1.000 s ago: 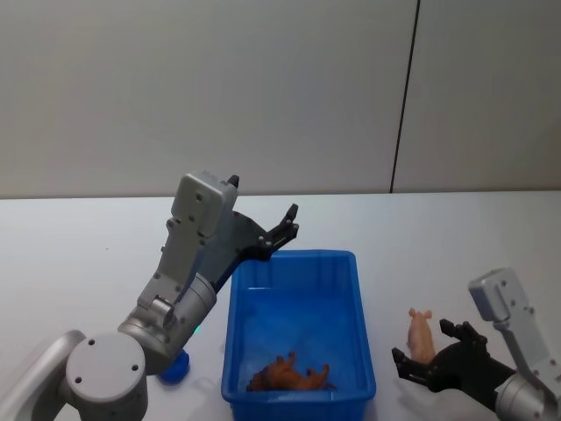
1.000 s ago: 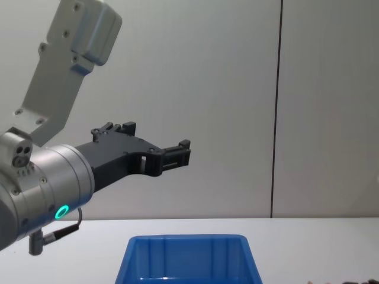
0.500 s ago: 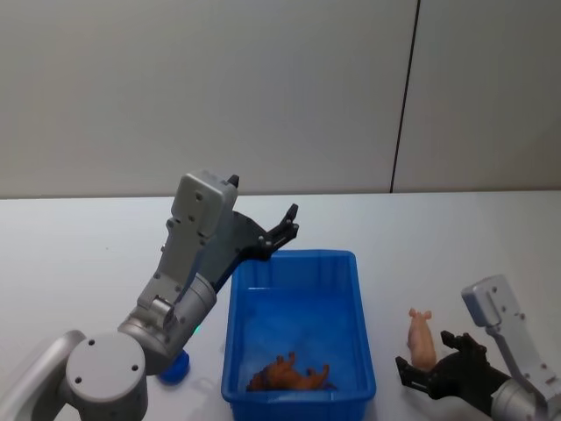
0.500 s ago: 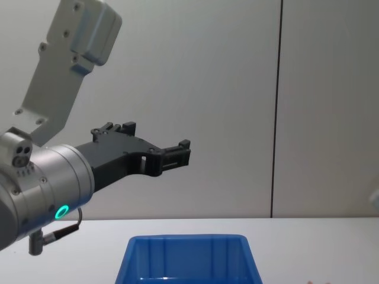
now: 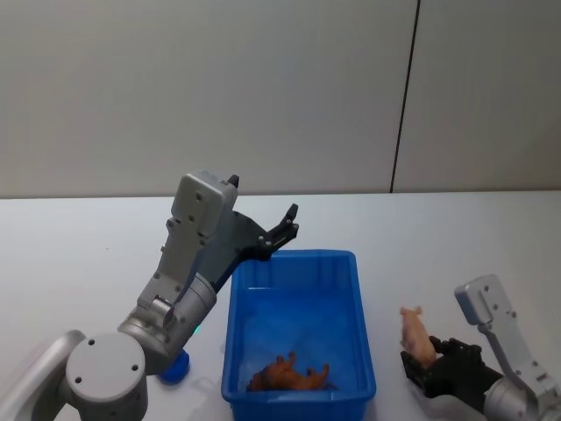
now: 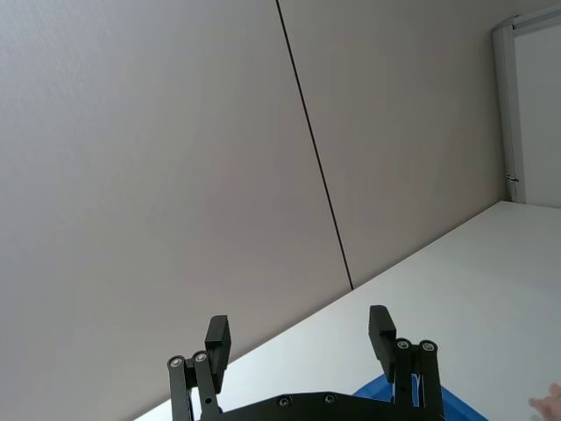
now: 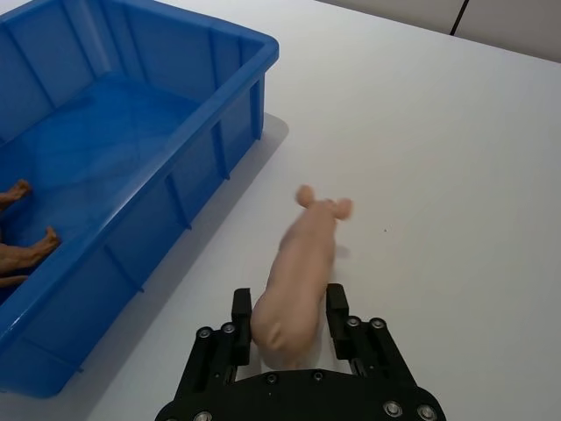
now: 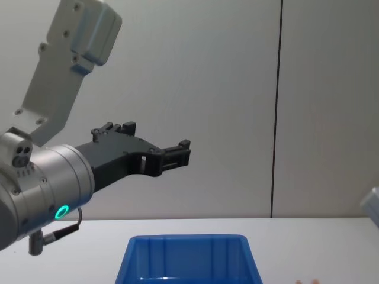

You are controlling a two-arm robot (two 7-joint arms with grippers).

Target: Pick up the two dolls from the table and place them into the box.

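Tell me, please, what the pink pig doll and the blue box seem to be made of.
The pink pig doll, held in the right gripper: probably soft vinyl or rubber, judging by its smooth matte skin with no fur. The blue box: hard moulded plastic, given its slight sheen, ribbed walls and thick rim.

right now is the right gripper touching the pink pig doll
Touching. In the right wrist view the right gripper has both fingers pressed against the pink pig doll, with no gap on either side.
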